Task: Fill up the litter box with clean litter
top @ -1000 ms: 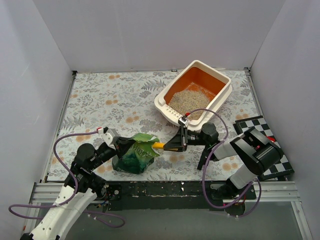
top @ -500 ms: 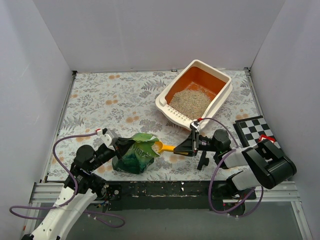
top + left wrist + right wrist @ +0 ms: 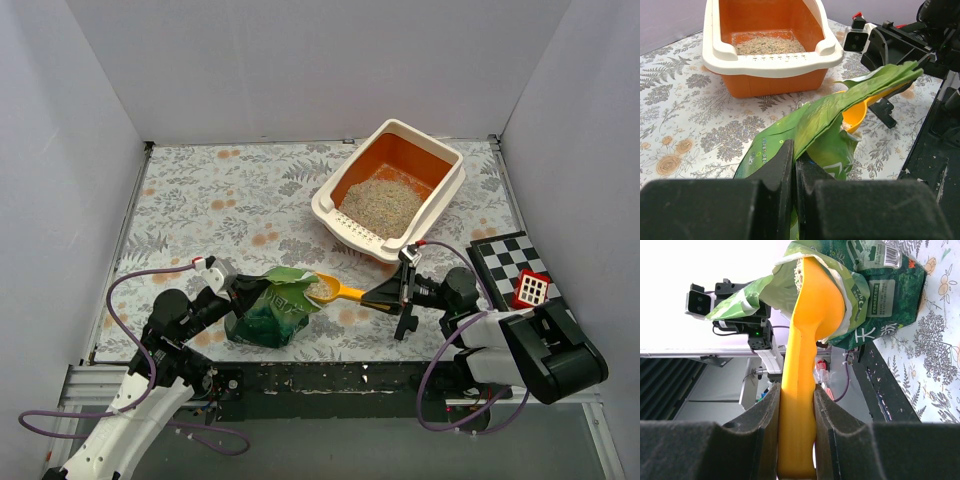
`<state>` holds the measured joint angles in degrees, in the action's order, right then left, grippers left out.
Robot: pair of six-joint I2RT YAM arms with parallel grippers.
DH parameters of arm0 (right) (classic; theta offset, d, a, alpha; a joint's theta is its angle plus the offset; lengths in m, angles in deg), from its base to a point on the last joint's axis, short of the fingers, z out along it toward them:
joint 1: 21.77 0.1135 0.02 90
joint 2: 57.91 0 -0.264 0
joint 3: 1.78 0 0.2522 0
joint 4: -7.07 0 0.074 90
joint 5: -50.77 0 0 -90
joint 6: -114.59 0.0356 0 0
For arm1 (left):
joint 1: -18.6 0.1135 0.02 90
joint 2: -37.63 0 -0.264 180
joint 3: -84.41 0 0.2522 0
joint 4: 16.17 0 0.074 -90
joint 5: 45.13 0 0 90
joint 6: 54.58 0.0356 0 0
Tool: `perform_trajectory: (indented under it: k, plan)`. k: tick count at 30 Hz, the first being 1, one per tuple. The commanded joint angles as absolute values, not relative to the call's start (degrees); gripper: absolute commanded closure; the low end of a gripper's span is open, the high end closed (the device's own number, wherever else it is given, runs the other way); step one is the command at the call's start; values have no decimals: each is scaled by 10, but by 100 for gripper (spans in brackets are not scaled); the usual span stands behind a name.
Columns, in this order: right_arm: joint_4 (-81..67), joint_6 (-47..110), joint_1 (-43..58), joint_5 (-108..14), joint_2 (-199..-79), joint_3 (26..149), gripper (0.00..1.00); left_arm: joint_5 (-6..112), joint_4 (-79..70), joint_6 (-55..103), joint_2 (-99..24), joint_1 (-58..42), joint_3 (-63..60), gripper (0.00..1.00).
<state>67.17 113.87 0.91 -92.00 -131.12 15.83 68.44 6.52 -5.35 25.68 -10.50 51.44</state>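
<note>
- The litter box (image 3: 358,231) sits at the back of the table (image 3: 220,195), right of centre, turned at an angle. Its slotted edge faces the arms and its far corner is near the back wall.
- The clean litter (image 3: 378,203) lies as a loose heap on the orange floor, well below the rim on every side.
- A strip of bare floral cloth separates the slotted edge from the yellow scoop (image 3: 335,291).
- The scoop's bowl is at the mouth of the green bag (image 3: 268,310), with granules in it.
- The right gripper (image 3: 385,297) pinches the scoop's handle between both fingers, well above the cloth.
- The left gripper (image 3: 238,288) is pressed together on the bag's top flap, holding the mouth open.
- A checkerboard (image 3: 510,265) lies near the right edge, just beside the right arm.
- The left and far-left cloth is open.
</note>
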Motion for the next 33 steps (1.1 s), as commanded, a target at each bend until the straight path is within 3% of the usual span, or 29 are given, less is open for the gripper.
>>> perform_trajectory:
  k: [1, 19, 24, 33]
  plan:
    - [1016, 1155, -6, -906, -1281, 141, 99, 699, 56, -57, 254, -109, 514, 100]
    - [990, 1178, -23, -918, -1182, 55, 99, 643, 60, -59, 281, -109, 511, 100]
    - [892, 1137, -23, -920, -1121, 44, 99, 624, 60, -60, 312, -109, 515, 100]
    - [579, 1022, -23, -919, -967, 69, 99, 622, 61, -58, 321, -109, 513, 100]
